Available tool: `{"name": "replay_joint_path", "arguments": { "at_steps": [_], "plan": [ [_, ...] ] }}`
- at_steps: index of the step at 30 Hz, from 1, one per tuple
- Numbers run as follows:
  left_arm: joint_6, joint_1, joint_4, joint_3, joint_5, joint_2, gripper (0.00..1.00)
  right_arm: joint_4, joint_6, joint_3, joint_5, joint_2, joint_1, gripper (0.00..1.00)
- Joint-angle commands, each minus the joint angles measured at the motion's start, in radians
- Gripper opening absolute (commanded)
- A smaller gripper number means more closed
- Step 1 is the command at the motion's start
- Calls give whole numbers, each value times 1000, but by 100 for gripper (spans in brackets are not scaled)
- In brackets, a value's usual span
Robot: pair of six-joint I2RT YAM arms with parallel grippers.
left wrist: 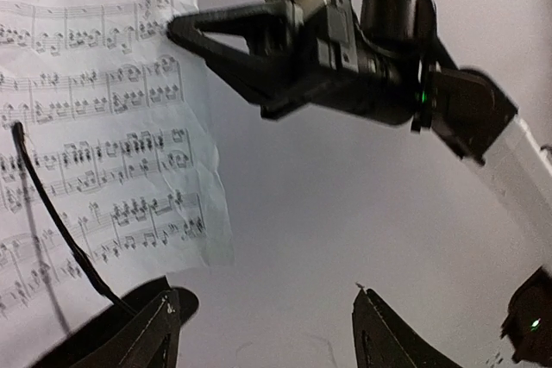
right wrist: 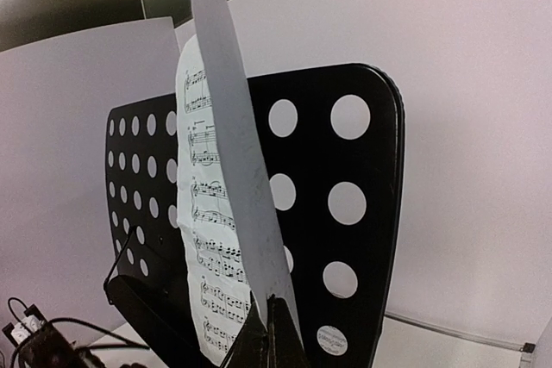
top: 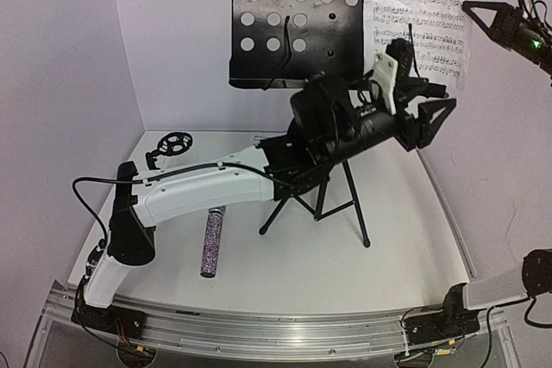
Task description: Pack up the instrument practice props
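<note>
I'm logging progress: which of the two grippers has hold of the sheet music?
The right gripper: its jaws are pinched shut on the edge of the sheet music. The left gripper is open and empty, clear of it.

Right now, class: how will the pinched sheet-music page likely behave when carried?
Probably floppy: the sheet-music page bows away from the pinch of the right gripper. Likely light, since one edge pinch seems to carry it. It may flutter or crease.

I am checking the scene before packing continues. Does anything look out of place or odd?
The sheet music hangs bent in front of the music stand rather than flat on it, pinched at its edge by the shut right gripper. The microphone lies flat on the table.
</note>
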Motion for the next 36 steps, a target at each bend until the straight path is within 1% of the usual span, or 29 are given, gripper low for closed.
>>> {"name": "replay_joint_path", "arguments": {
  "at_steps": [1,2,5,9,14,17,21,24,27,31,33,36],
  "plan": [
    [255,-32,76,-51,-279,-84,68,36,-2,-23,-10,-23,0,0],
    [263,-40,81,-62,-301,-92,68,37,-2,-26,-11,-26,0,0],
    [265,-49,93,-113,-287,-119,68,36,2,-37,-10,-31,0,0],
    [281,-51,98,-120,-292,-129,68,35,0,-88,30,-53,0,0],
    [265,-55,99,-162,-182,-174,67,36,-5,-118,39,-45,0,0],
    [272,-59,95,-130,-179,-161,67,37,15,-112,26,-22,0,0],
    [285,-56,87,-41,-214,-108,70,47,37,-93,22,-14,0,0],
    [278,-52,85,5,-220,-67,70,46,19,-21,101,-1,0,0],
    [278,-49,85,24,-229,-48,70,44,-12,35,268,2,0,0],
    [291,-46,113,-35,-232,-81,70,48,-62,46,527,-38,0,0],
    [300,-43,128,-69,-229,-100,70,50,-89,59,604,-53,0,0],
    [306,-39,133,-92,-229,-113,70,52,-109,97,676,-61,0,0]
  ]
}}
